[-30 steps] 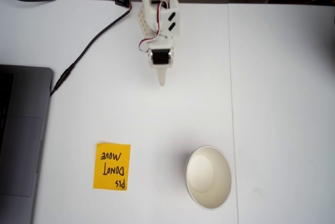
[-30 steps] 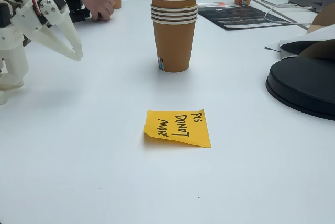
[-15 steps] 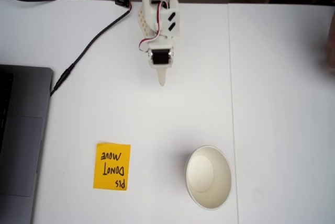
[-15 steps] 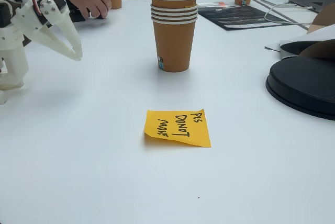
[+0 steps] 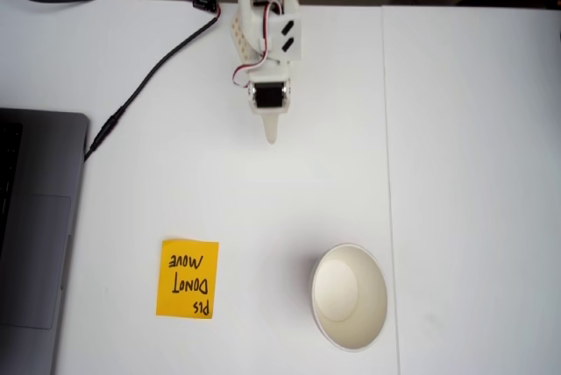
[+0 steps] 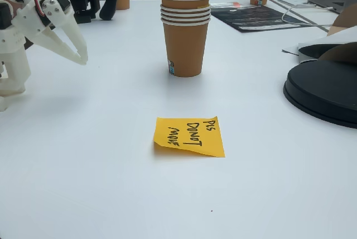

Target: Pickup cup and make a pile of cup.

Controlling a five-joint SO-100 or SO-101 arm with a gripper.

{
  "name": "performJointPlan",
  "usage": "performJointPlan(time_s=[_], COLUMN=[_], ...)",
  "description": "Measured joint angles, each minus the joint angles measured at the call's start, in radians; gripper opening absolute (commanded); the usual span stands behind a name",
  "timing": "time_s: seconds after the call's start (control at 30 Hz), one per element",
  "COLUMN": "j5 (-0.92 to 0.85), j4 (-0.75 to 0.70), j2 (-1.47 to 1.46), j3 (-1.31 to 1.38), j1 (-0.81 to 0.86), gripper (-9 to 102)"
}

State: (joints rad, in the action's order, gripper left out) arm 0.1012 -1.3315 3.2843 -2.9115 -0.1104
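Nested paper cups standing by an orange note on a smooth white desk.

The pile of cup (image 6: pixel 186 32) is a stack of tan paper cups with cream insides and rolled rims, four rims showing in a fixed view; from above (image 5: pixel 349 296) it reads as one round cream mouth. A small printed label sits low on its wall, too small to read. The flat, square orange sticky note (image 5: pixel 188 278) lies left of the pile from above, handwritten "PLS DO NOT MOVE" in black marker. The white plastic gripper (image 6: pixel 78 55) hangs above the desk (image 5: pixel 473 173), well apart from the pile, its tapered jaws pressed together and holding nothing. A grey laptop (image 5: pixel 35 226) lies beyond the note, away from the pile.
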Motion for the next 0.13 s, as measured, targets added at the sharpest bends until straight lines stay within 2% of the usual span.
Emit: performJointPlan(time_s=[0.13], j5=[0.0], j4=[0.0], j2=[0.0], j3=[0.0], j1=[0.0], gripper=[-7])
